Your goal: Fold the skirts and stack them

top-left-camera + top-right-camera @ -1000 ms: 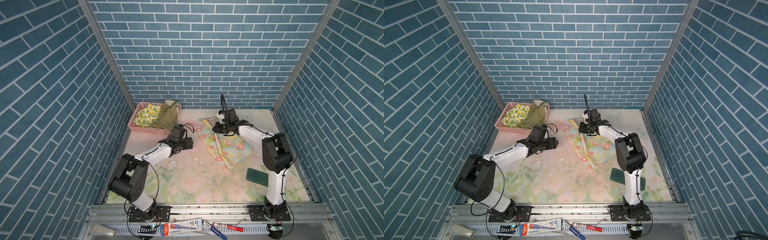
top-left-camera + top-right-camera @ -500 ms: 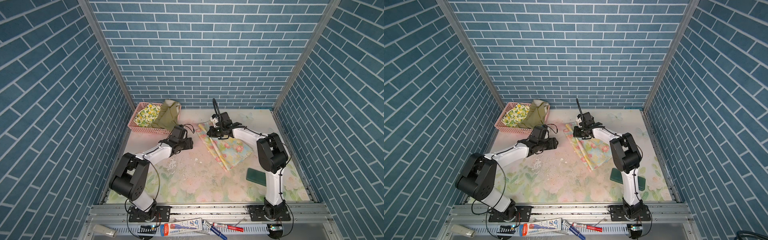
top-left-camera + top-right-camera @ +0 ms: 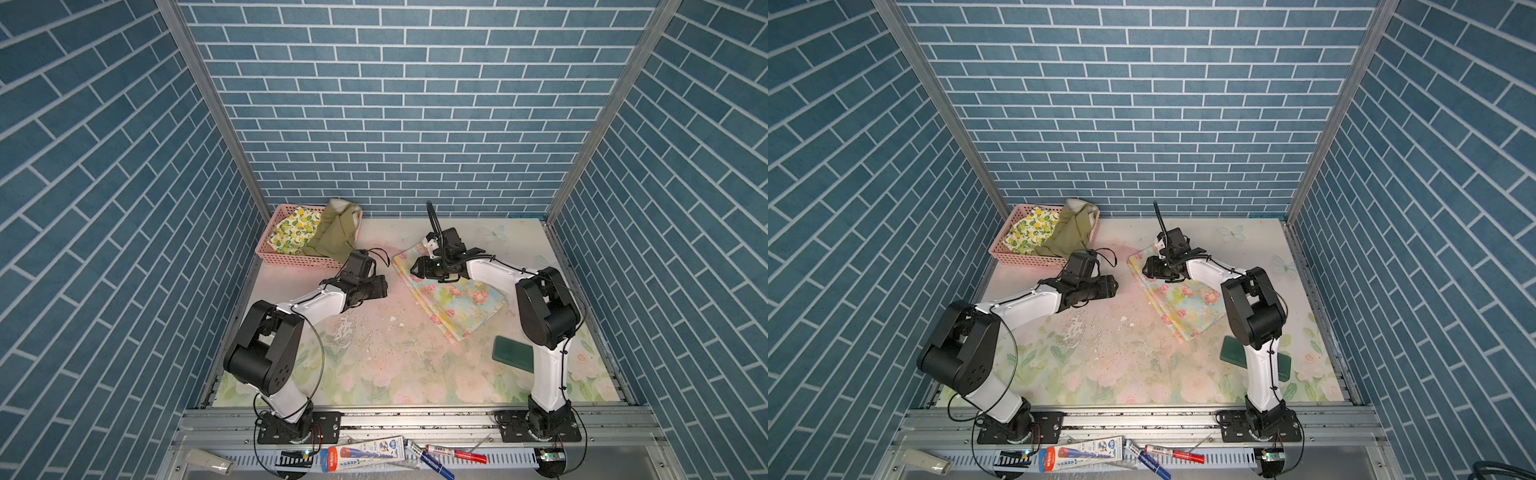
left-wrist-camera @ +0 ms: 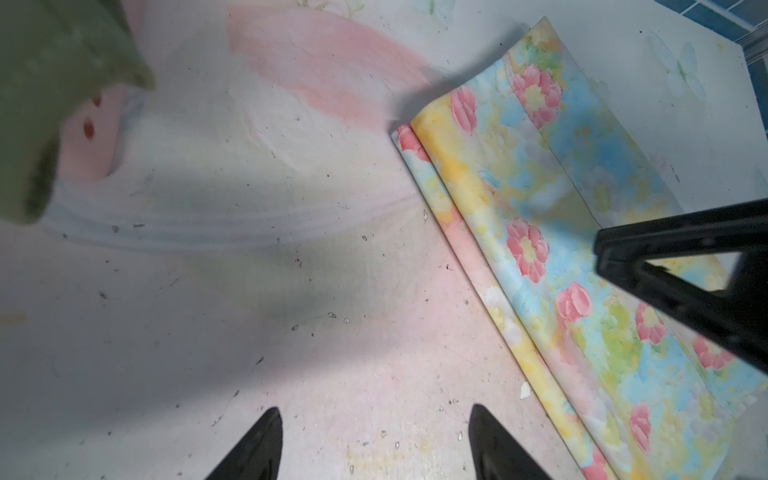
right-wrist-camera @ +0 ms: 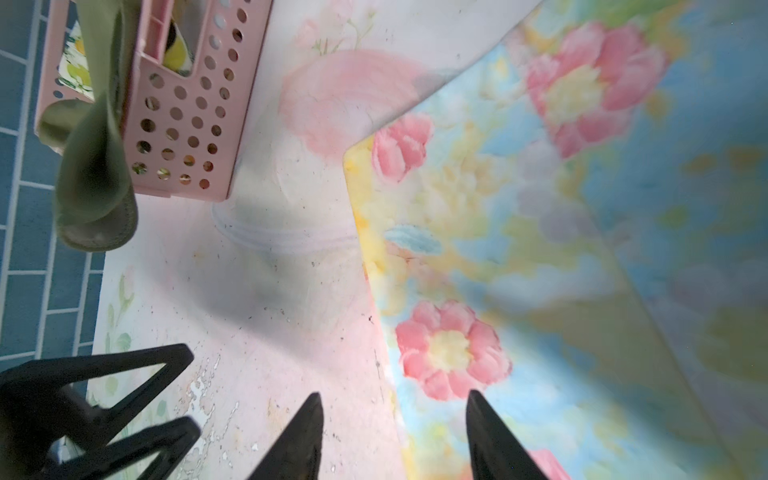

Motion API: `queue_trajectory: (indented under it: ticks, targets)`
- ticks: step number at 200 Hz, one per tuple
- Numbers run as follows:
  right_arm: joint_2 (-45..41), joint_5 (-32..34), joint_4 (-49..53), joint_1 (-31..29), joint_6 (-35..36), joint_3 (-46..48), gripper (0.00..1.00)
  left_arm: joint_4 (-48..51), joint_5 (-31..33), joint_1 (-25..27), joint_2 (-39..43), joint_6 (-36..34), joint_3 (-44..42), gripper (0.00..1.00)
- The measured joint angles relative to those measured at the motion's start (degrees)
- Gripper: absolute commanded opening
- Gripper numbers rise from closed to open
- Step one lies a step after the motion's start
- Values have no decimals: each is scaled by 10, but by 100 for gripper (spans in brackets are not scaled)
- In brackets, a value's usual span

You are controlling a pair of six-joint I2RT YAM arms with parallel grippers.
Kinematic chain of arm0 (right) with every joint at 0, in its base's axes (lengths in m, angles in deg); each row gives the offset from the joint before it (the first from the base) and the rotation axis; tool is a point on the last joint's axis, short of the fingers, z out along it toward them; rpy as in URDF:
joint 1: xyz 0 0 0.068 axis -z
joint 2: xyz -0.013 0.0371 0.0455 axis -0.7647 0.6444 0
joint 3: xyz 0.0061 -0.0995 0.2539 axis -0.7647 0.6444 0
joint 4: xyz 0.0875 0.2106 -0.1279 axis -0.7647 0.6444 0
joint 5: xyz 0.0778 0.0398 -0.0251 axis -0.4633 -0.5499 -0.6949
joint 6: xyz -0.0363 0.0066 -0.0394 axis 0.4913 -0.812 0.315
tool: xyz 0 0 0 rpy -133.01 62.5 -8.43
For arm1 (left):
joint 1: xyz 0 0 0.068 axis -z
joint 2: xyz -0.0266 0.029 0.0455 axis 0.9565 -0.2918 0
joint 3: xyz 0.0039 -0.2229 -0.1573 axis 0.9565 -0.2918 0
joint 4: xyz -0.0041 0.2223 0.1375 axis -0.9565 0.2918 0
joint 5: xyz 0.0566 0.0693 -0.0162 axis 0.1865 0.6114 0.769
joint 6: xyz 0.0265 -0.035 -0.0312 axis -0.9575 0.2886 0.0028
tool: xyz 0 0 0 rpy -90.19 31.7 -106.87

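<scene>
Blue brick walls box in a flowered table (image 3: 374, 365). The floral skirt (image 3: 455, 301) lies folded right of centre. The right gripper (image 3: 417, 269) sits low over its far corner, jaws apart on nothing — this fold looks finished. The left gripper (image 3: 381, 286) hovers wide beside the cloth. Olive skirt (image 3: 332, 239) and lemon skirt (image 3: 291, 228) wait in the basket (image 3: 291, 261).

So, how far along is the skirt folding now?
Done: the floral skirt lies folded on the table. In hand: nothing; the left hand and right hand are open and empty. Left: the olive skirt and lemon skirt sit unfolded in the basket, so no stack yet.
</scene>
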Motion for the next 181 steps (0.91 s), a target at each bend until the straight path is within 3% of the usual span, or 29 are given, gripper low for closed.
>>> queue_trajectory:
  ticks: [53,104,161,181]
  targets:
    - [-124,49,-36,82,-38,120,59,-5,8,44,-48,-19,70,82]
    - [-193,85,-42,115,-64,226,63,1,35,65,-144,-37,168,88]
    - [-249,91,-46,132,-70,260,63,6,52,63,-241,-14,239,84]
    - [-266,92,-47,137,-70,267,64,-10,59,61,-263,8,254,78]
